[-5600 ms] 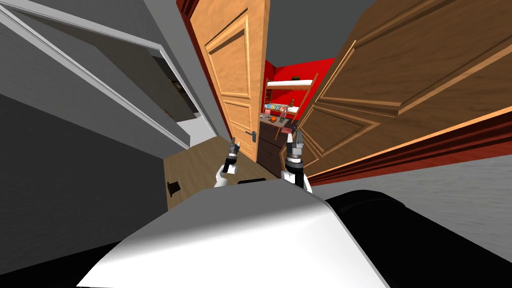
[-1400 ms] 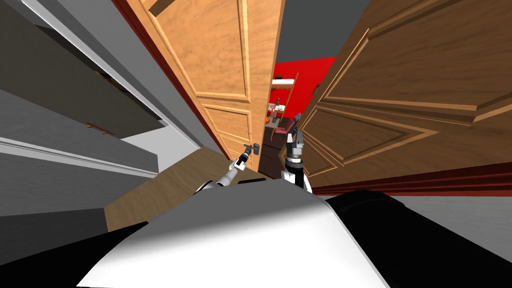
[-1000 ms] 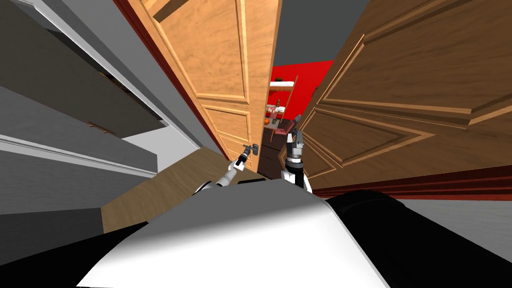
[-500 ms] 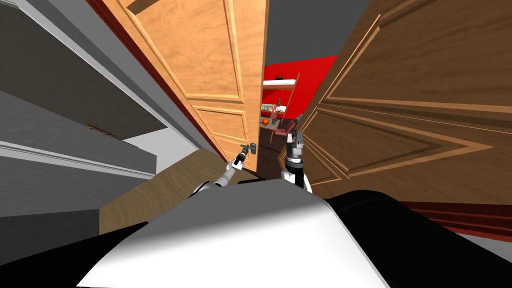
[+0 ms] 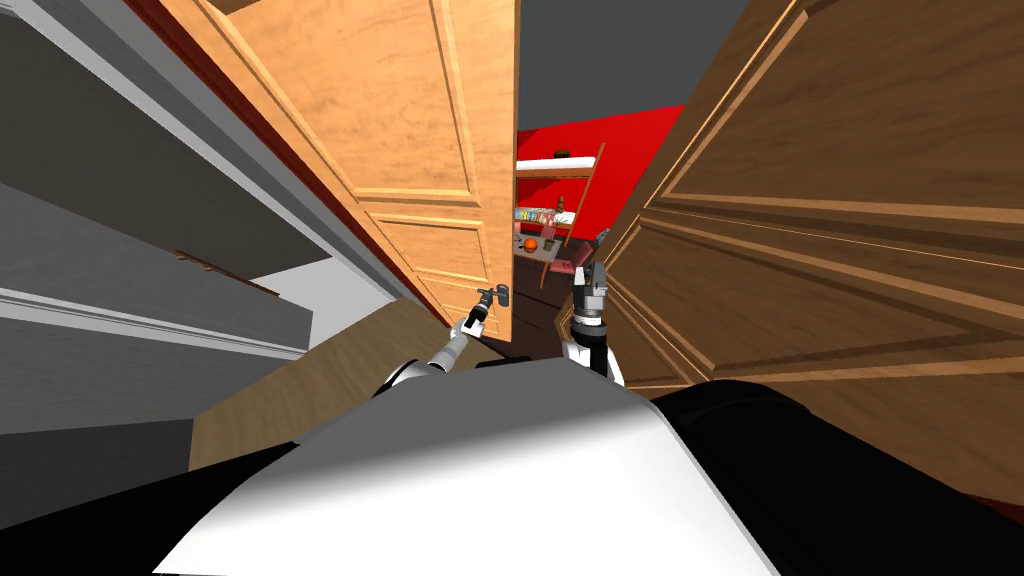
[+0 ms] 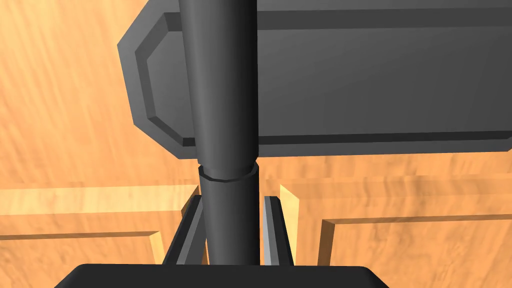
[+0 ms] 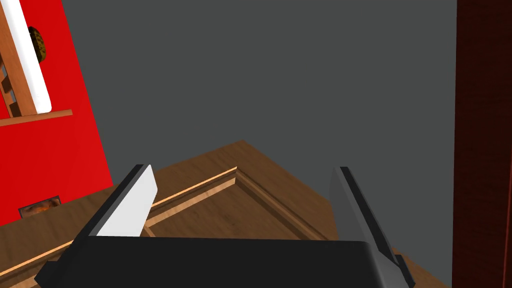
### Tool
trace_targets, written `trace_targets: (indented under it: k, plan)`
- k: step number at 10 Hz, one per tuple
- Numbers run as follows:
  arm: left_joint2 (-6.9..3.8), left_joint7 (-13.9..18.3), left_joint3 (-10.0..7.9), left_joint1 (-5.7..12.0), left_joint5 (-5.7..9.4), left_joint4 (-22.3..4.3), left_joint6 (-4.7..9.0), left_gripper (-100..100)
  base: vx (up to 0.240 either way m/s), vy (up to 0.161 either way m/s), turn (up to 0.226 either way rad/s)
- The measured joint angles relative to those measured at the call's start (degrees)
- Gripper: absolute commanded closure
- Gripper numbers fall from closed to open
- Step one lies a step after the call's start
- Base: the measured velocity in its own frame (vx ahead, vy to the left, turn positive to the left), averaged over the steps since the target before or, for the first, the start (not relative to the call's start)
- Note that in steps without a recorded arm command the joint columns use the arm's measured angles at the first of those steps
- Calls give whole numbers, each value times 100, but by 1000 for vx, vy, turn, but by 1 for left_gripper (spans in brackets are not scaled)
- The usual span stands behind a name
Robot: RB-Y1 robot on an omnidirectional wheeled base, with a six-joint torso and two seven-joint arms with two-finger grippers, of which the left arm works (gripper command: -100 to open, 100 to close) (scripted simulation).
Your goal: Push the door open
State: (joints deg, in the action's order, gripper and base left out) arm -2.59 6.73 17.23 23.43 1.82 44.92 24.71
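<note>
Dark handle (image 6: 227, 125) clamped in the left end effector (image 6: 233, 200), light wooden door (image 6: 60, 100) just beyond — right end effector (image 7: 241, 170) released, darker door (image 7: 210, 220) beside it.

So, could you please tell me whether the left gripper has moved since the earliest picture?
Yes. The left gripper has gone forward to the door handle: it stood short of the handle then and now clamps it.

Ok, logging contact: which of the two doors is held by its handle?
The lighter orange door: left gripper clamps its dark handle. The darker brown door isn't held.
</note>
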Motion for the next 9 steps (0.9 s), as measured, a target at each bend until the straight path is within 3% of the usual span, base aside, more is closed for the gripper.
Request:
trace_targets:
  k: [4, 6, 7, 9]
  plan:
    - [-71, -97, -178, -219, 17, 372, -222, 100, 85, -104, 55]
    - [-59, -123, -300, -54, 45, 85, -101, 100, 93, -138, 72]
    - [-50, -163, -382, -79, 53, 46, -46, 100, 120, -181, 104]
    - [-88, -201, -507, -152, 74, 214, -189, 100, 120, -161, 66]
